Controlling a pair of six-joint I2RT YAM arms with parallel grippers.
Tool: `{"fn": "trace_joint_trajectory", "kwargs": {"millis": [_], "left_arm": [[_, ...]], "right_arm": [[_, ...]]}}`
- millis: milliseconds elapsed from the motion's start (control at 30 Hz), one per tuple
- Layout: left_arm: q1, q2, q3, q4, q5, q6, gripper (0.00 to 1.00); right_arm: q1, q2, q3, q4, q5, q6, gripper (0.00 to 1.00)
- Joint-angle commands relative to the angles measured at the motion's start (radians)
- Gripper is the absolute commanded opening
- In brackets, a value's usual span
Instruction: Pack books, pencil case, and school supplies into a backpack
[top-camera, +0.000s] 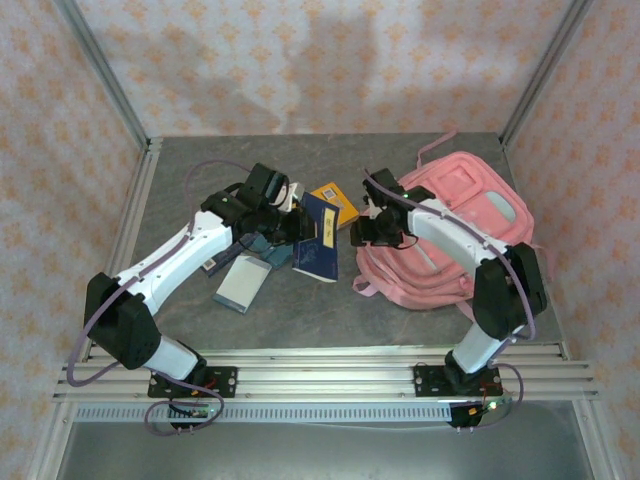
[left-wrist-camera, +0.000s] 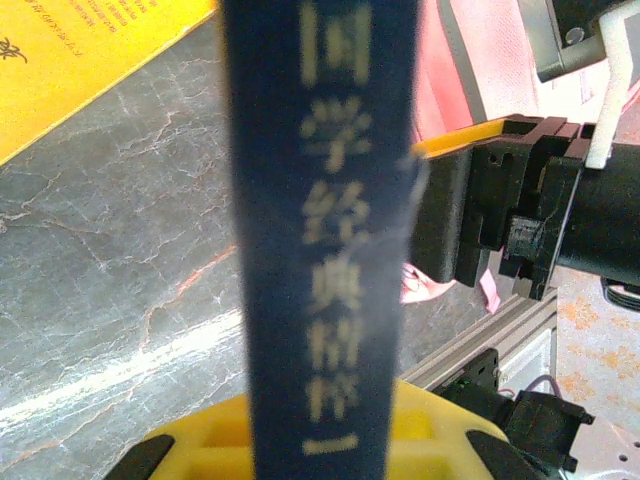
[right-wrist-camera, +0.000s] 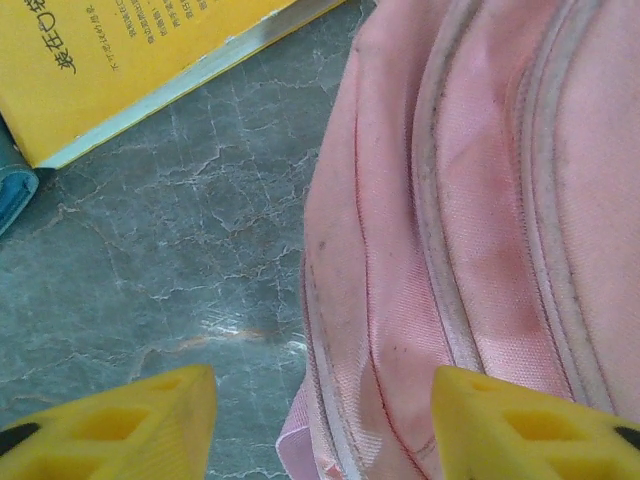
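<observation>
My left gripper (top-camera: 291, 222) is shut on the navy book (top-camera: 318, 243), which hangs tilted above the table. In the left wrist view the book's spine (left-wrist-camera: 320, 200) stands between the yellow fingers (left-wrist-camera: 440, 425). The orange-yellow book (top-camera: 336, 203) lies flat behind it, also seen as the orange-yellow book (left-wrist-camera: 80, 55) and the orange-yellow book (right-wrist-camera: 130, 60). The pink backpack (top-camera: 470, 225) lies at the right. My right gripper (top-camera: 385, 232) hovers open over the backpack's left edge (right-wrist-camera: 470, 220), its fingers (right-wrist-camera: 125, 425) holding nothing.
A slim pale blue-grey book (top-camera: 243, 283) lies on the table below the left forearm. A teal item (right-wrist-camera: 10, 190) shows beside the orange book. Grey marbled tabletop (right-wrist-camera: 180, 250) lies between the books and the backpack. The aluminium rail (top-camera: 320, 375) runs along the near edge.
</observation>
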Motion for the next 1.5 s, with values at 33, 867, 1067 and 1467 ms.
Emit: {"fn": "trace_joint_trajectory", "kwargs": {"millis": [33,867,1067,1467], "left_arm": [[0.016,-0.029,-0.031,0.023,-0.007,-0.001,0.00],[0.037,-0.083,-0.116,0.031,-0.001,-0.001,0.00],[0.039,-0.100,-0.124,0.020,-0.005,0.001,0.00],[0.008,-0.023,-0.030,0.095,0.048,-0.043,0.00]], "right_arm": [[0.020,0.047,0.036,-0.040,0.131,-0.016,0.52],[0.024,0.071,0.061,-0.055,0.169,-0.012,0.19],[0.020,0.054,0.063,-0.059,0.168,-0.009,0.04],[-0.006,-0.125,0.126,-0.137,0.054,-0.016,0.02]]}}
